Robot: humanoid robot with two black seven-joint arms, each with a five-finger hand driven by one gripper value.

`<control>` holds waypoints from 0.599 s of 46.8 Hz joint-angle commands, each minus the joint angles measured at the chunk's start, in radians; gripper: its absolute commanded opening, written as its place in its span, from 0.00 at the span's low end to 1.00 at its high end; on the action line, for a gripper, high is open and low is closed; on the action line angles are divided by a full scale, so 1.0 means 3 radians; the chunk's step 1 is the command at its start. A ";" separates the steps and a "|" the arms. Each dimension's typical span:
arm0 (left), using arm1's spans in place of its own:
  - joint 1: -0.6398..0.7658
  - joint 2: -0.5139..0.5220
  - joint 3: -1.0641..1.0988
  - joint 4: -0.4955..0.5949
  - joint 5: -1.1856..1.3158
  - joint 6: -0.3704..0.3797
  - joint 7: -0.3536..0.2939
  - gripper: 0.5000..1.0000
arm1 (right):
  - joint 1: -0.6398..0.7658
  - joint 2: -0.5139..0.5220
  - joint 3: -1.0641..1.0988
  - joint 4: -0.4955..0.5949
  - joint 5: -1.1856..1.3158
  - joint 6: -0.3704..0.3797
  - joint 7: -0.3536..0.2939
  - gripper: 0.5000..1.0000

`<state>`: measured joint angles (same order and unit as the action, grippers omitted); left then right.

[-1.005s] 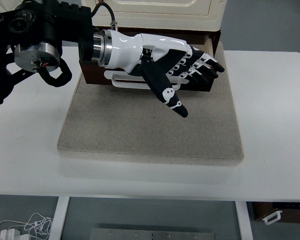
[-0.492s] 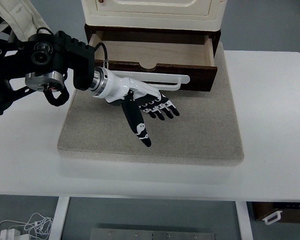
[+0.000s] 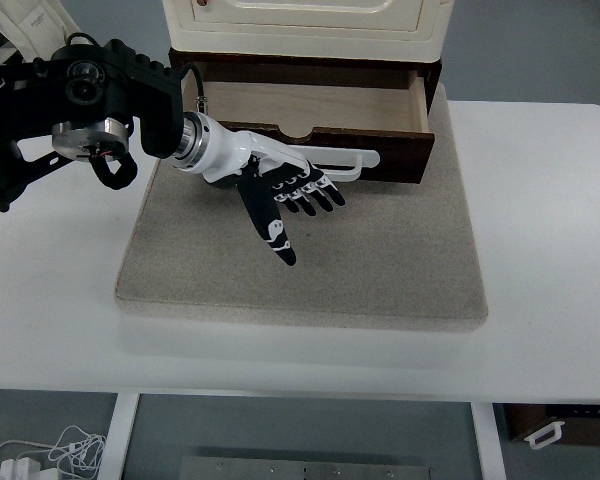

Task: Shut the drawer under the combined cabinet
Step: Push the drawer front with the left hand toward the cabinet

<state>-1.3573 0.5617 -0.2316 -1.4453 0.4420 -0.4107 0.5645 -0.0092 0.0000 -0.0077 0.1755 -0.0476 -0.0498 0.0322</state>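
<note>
Fingers (image 3: 310,197) held straight and apart, nothing gripped; left hand (image 3: 280,195) placed just before drawer (image 3: 310,115) front. Drawer seen pulled out under cabinet (image 3: 305,25). Closing not begun; full push left.

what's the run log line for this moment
drawer: open, empty | left hand: open, in front of drawer, by white handle | right arm: out of view | mat: under cabinet

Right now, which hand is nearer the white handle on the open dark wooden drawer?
Left. The left hand lies just in front of the white handle, fingers spread, holding nothing. The right hand is not in view.
</note>
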 commanded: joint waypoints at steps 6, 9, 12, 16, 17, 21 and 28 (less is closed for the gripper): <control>0.0009 -0.0001 0.0000 0.0072 0.0005 -0.0001 -0.0005 1.00 | 0.0000 0.0000 0.0000 -0.0002 0.0000 0.0002 0.0000 0.90; 0.0009 0.0004 -0.0005 0.0093 0.0005 0.0004 -0.0005 1.00 | 0.0000 0.0000 0.0000 0.0003 0.0000 0.0003 0.0000 0.90; 0.0004 -0.0001 -0.0010 0.0123 0.0005 0.0004 -0.0005 1.00 | 0.0000 0.0000 0.0000 -0.0002 0.0000 0.0003 0.0000 0.90; -0.0021 -0.0006 -0.0015 0.0180 0.0010 0.0004 -0.0005 1.00 | 0.0000 0.0000 0.0000 -0.0002 0.0000 -0.0003 0.0000 0.90; -0.0021 -0.0006 -0.0021 0.0195 0.0010 0.0004 -0.0005 1.00 | 0.0000 0.0000 0.0000 -0.0002 0.0000 0.0002 0.0000 0.90; -0.0026 -0.0006 -0.0036 0.0231 0.0010 0.0014 -0.0005 1.00 | 0.0000 0.0000 0.0000 -0.0002 0.0000 0.0003 0.0000 0.90; -0.0042 -0.0016 -0.0051 0.0318 0.0112 0.0024 -0.0010 1.00 | 0.0000 0.0000 0.0000 -0.0002 0.0000 0.0002 0.0000 0.90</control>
<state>-1.3695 0.5593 -0.2453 -1.3635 0.4581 -0.4049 0.5621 -0.0092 0.0000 -0.0077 0.1751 -0.0475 -0.0493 0.0321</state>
